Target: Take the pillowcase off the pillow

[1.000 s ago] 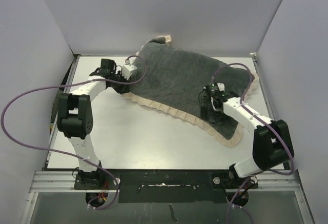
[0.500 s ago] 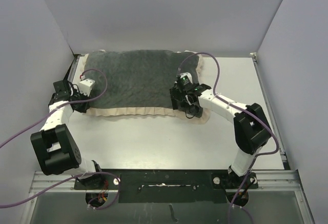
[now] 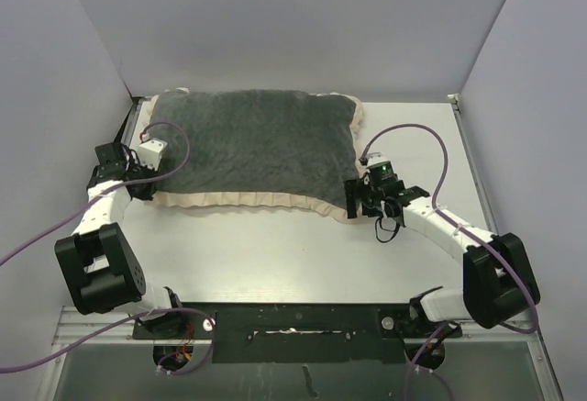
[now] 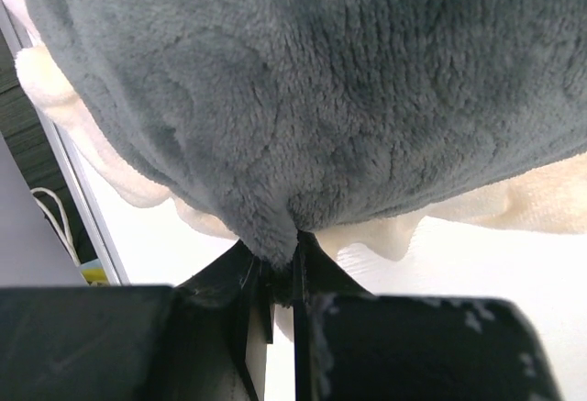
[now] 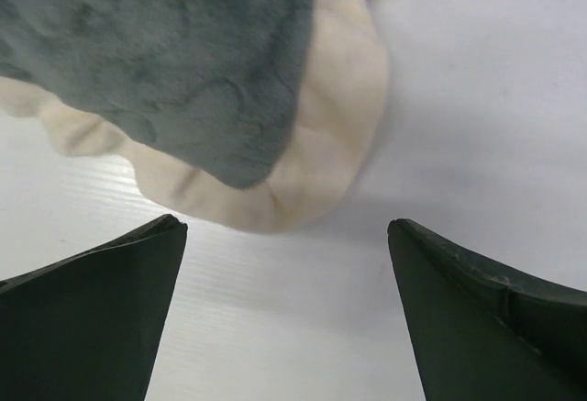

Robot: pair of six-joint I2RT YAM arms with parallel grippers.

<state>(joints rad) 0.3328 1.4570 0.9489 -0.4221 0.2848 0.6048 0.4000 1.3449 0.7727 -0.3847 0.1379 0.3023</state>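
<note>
Pale grey walls (image 3: 275,25) box in a flat white worktop (image 3: 275,263) on three sides, and there's really just one item on it: a big dark grey plush pillowcase (image 3: 252,144) with a peach-beige ruffled frill (image 3: 248,200). It lies grey side up in the far-left part and looks pretty puffed up. Count-wise it's one cover, two arms, two pincers and two purple cables (image 3: 404,130) looping off the arms. The overhead view gives the layout, with the cover's far edge tight against the back wall and its left side right at the worktop's left edge. The frill runs along the near and right sides. Open white surface shows in front of it and off to the right, so that's where the room is. The wrist views show the grips, which the overhead can't. The left pincer (image 4: 280,272) is clamped tight on a fold of grey plush at the near-left corner. The right pincer (image 5: 286,227) is spread wide with nothing in it, sitting just short of the near-right corner without touching it, its two dark fingers either side of bare worktop.
</note>
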